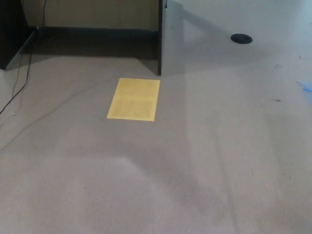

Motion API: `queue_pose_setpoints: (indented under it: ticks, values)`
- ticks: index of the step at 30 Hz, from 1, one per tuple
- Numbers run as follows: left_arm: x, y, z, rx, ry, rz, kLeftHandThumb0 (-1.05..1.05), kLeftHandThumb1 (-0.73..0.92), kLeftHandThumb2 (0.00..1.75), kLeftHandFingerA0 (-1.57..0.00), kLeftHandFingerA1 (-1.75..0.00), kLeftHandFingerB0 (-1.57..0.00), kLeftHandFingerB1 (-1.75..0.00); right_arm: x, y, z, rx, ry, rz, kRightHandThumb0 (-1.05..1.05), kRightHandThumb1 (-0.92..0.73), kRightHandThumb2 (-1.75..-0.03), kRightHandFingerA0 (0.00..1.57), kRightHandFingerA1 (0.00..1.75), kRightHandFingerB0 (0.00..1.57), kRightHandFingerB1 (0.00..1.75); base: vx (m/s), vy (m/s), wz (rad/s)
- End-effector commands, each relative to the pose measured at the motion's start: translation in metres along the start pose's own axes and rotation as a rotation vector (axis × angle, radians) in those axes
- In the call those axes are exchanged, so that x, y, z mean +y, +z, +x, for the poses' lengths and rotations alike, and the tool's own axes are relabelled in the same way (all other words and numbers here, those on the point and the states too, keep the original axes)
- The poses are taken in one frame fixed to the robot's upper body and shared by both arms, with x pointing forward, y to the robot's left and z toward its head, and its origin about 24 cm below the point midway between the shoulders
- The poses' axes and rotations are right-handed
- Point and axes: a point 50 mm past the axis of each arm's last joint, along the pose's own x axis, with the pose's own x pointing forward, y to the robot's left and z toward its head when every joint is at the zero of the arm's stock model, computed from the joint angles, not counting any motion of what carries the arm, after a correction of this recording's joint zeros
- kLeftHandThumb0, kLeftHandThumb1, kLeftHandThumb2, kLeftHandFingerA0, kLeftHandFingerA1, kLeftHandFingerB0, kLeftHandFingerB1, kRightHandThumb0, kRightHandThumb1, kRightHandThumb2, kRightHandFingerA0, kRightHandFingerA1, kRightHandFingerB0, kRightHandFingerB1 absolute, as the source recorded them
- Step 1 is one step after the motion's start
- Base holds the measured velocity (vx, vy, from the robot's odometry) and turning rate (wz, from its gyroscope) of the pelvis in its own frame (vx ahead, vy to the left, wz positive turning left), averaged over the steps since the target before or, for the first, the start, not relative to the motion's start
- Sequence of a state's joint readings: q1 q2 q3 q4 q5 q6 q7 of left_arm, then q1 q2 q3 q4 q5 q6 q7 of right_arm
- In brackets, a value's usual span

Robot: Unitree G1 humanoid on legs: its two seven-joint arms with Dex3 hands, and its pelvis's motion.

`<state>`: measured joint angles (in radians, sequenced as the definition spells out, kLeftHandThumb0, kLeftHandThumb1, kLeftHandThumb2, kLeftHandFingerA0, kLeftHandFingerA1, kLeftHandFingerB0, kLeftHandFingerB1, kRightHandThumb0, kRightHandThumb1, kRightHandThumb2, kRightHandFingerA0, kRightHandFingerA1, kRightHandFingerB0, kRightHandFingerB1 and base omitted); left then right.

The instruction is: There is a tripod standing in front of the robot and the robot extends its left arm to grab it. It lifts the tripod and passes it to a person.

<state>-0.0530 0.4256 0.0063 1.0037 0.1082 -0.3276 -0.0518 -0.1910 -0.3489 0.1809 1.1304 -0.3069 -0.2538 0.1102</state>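
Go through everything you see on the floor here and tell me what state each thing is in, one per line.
Yellow sheet: lying flat on the floor, nothing on it.
Black cable: loose, trailing across the floor at the left.
Round black disc: flat on the floor, far right.
Dark panel edge: upright, standing just behind the sheet.
Tripod, robot hands, person: not in view.

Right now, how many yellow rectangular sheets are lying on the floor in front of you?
1. A flat yellow rectangular sheet lies on the grey floor, just in front of the dark vertical panel edge. No tripod shows; anything outside the frame is unseen.
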Motion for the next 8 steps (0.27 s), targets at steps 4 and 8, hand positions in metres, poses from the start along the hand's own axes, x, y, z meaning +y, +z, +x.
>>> queue_pose_setpoints:
  ticks: [4, 8]
  values:
    - [0.0076, -0.0069, 0.0009, 0.096, -0.054, 0.060, -0.45, 0.64, 0.59, -0.54, -0.40, -0.26, -0.29, -0.0008, -0.0036, -0.0013, 0.010, -0.005, 0.003, -0.39, -0.70, -0.61, 0.65, 0.44, 0.48, 0.37, 0.00, 0.000, 0.00]
    - [0.0086, -0.0082, 0.0014, 0.129, -0.103, 0.062, -0.53, 0.54, 0.83, -0.62, -0.69, -0.15, -0.40, -0.0003, -0.0044, -0.0019, 0.010, -0.006, -0.002, -0.39, -0.70, -0.61, 0.66, 0.44, 0.48, 0.36, 0.00, 0.000, 0.00]
